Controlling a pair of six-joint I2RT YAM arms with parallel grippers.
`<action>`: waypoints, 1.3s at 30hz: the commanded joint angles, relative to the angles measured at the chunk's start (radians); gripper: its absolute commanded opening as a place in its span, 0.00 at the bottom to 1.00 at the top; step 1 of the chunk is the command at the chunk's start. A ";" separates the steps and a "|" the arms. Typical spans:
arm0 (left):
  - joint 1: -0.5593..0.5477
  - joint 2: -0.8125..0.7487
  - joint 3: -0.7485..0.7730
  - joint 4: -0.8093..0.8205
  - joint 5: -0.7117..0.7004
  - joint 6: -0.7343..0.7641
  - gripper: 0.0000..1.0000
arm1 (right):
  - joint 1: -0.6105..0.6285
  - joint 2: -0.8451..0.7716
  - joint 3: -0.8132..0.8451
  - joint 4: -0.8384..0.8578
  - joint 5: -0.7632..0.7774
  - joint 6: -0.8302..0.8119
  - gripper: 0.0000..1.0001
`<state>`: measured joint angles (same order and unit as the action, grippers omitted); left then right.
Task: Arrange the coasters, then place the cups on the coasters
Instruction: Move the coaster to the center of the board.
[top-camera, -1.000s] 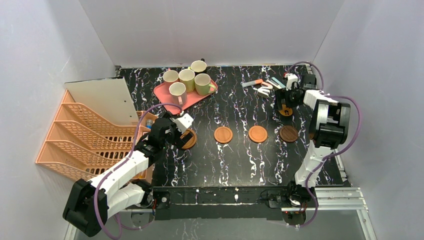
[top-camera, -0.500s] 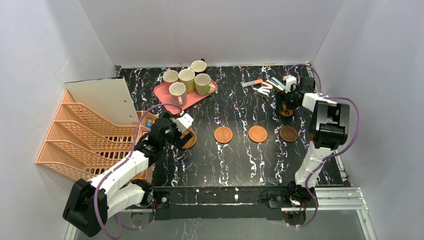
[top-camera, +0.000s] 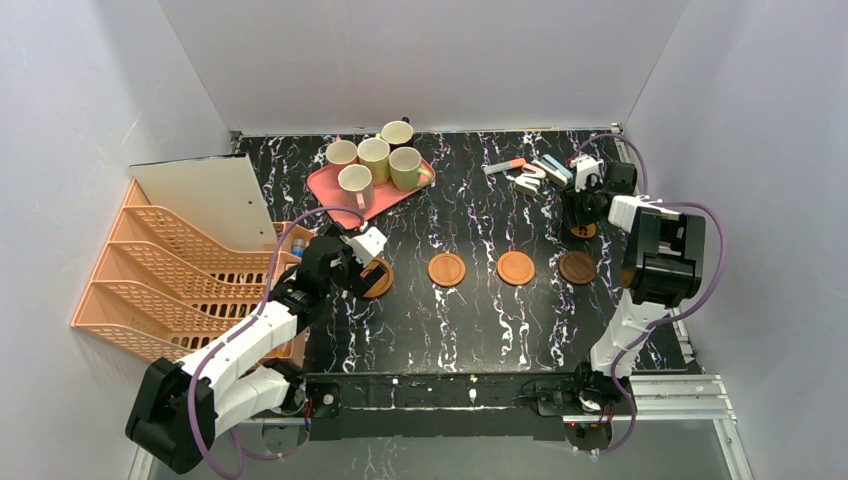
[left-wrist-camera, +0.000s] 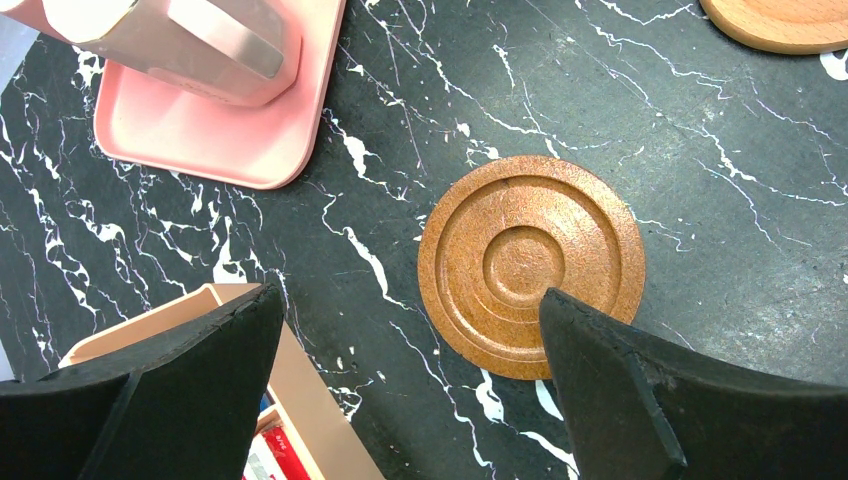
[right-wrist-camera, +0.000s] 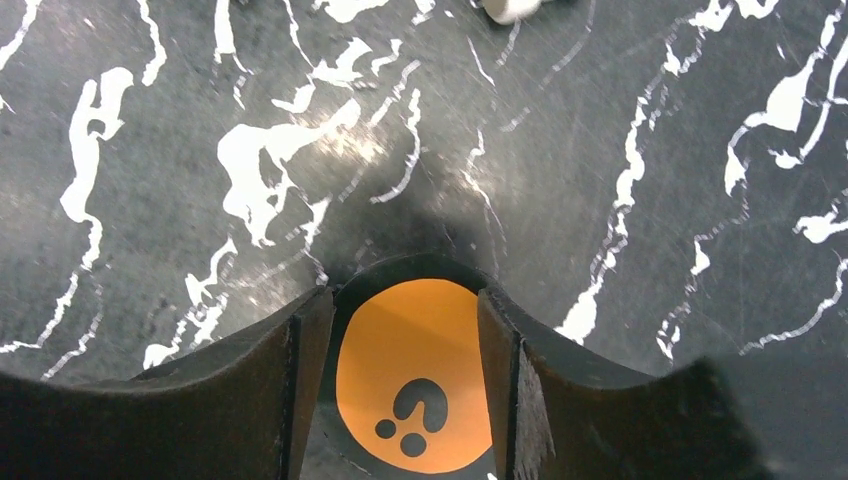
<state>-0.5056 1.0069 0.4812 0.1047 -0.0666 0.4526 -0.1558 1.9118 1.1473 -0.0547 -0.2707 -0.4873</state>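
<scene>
Straddling an orange coaster with the right tool, cups parked at the pink tray.

Overhead: five cups (top-camera: 354, 182) cluster at the pink tray (top-camera: 322, 187). Nearer than the tray, the left tool (top-camera: 372, 266) hangs spread wide over a ringed coaster (top-camera: 380, 280). Three more coasters (top-camera: 516, 268) run in a row off to the tray's near right on the worktop (top-camera: 470, 320). Well right of the tray, the right tool (top-camera: 583, 213) points down at an orange coaster (top-camera: 584, 231). Left wrist: both fingers (left-wrist-camera: 610, 380) stand wide apart with the ringed coaster between them and the tray's corner beyond. Right wrist: the dark fingers flank the orange coaster closely on either side; whether they grip it I cannot tell.
</scene>
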 joint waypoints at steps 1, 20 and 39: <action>0.001 -0.016 -0.010 0.006 0.001 0.002 0.98 | -0.074 0.010 -0.084 -0.110 0.074 -0.082 0.63; 0.002 -0.002 -0.009 0.004 0.002 0.004 0.98 | -0.304 -0.113 -0.260 -0.168 -0.110 -0.219 0.64; 0.001 0.008 -0.010 0.007 -0.004 0.005 0.98 | -0.340 -0.250 -0.398 -0.122 -0.045 -0.237 0.68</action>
<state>-0.5056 1.0363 0.4812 0.1047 -0.0700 0.4530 -0.4858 1.6558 0.8017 0.0097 -0.4099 -0.6861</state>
